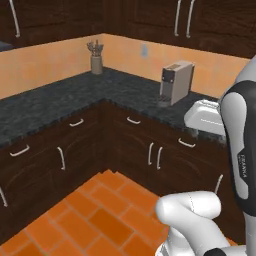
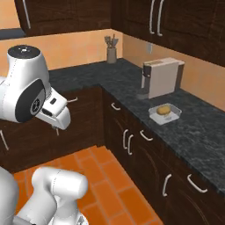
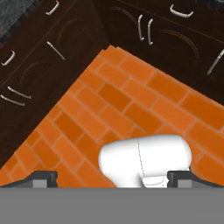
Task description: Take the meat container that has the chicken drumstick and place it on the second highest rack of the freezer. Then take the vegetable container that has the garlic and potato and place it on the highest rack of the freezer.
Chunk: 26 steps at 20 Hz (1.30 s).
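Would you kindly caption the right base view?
Clear tray holding a potato on the dark counter beside a coffee machine.

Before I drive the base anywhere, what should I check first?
1. Is the gripper open and empty: ok.
2. Vegetable tray found on the counter, with the potato in it: ok.
3. Garlic in that tray: cannot tell.
4. Drumstick container found: cannot tell.
5. Freezer door open: cannot tell.
6. Hand aimed at a container: not ok, it faces the floor.
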{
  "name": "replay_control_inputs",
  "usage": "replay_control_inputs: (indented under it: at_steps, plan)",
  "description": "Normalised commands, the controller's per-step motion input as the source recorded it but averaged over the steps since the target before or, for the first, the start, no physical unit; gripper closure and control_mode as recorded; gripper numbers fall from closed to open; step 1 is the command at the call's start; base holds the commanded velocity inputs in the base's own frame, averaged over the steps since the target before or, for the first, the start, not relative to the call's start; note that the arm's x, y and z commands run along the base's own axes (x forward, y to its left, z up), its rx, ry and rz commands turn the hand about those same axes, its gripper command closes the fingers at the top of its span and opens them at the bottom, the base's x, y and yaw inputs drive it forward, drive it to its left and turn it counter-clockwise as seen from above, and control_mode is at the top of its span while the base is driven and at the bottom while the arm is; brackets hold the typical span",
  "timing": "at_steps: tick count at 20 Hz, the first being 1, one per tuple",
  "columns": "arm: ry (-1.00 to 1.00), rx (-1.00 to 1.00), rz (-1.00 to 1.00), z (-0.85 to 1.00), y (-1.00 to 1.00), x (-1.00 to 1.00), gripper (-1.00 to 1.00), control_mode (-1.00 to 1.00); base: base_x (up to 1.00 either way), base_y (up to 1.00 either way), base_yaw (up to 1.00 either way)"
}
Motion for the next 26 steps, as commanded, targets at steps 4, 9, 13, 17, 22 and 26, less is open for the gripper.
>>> replay_control_inputs:
  at_steps: [4, 9, 13, 17, 22, 26]
  plan:
    - [0.0, 0.0, 0.0, 0.0, 0.0, 0.0, -1.0, 1.0, 0.9, 0.0, -0.49]
    - [0.0, 0.0, 0.0, 0.0, 0.0, 0.0, -1.0, 1.0, 0.72, 0.02, -0.58]
    - [0.0, 0.0, 0.0, 0.0, 0.0, 0.0, -1.0, 1.0, 0.57, 0.14, -0.64]
    - [0.0, 0.0, 0.0, 0.0, 0.0, 0.0, -1.0, 1.0, 0.55, 0.31, -0.64]
    - [0.0, 0.0, 0.0, 0.0, 0.0, 0.0, -1.0, 1.0, 0.37, 0.49, -0.57]
    - [0.0, 0.0, 0.0, 0.0, 0.0, 0.0, -1.0, 1.0, 0.57, 0.59, -0.36]
